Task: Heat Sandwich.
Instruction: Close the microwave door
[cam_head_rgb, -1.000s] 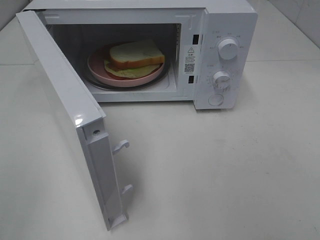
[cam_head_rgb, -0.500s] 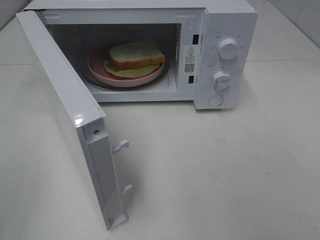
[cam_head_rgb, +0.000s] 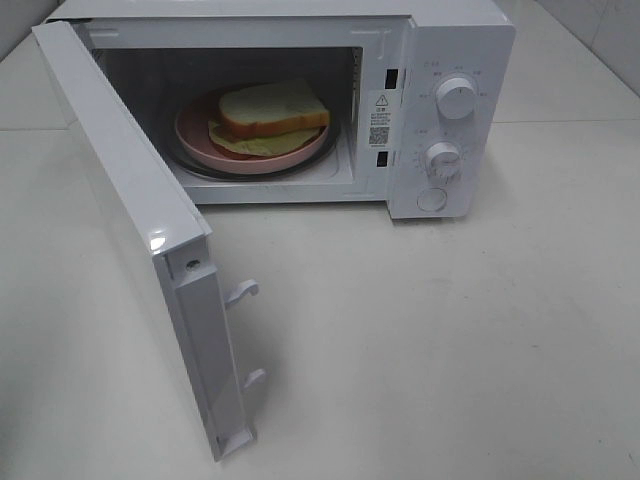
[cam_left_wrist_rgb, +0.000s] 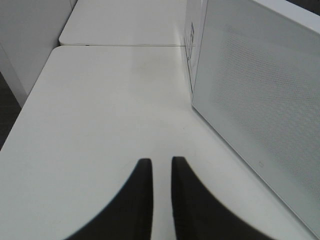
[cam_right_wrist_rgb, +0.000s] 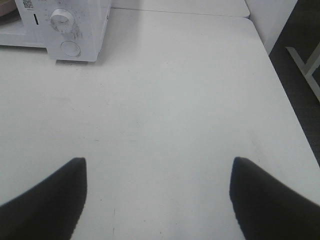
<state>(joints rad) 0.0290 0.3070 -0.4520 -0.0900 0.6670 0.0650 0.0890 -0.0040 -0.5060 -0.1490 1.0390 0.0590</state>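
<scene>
Microwave (cam_head_rgb: 440, 100) stands at far edge of the counter (cam_head_rgb: 450, 350). Its open door (cam_head_rgb: 140, 200) juts toward front-left corner and blocks that side. Cavity is reachable from front, but plate (cam_head_rgb: 195, 135) w/ sandwich (cam_head_rgb: 272, 105) fills most of its floor. Right half of counter is free.

Mock kitchen (microwave (cam_head_rgb: 450, 40), white lab tables (cam_head_rgb: 450, 330))

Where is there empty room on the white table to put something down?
Free: the wide bare white table in front of the white microwave, right of its open white door, and the strip left of that door. Crowded: inside the oven, where the round pink plate with the white-bread sandwich fills the floor.
</scene>
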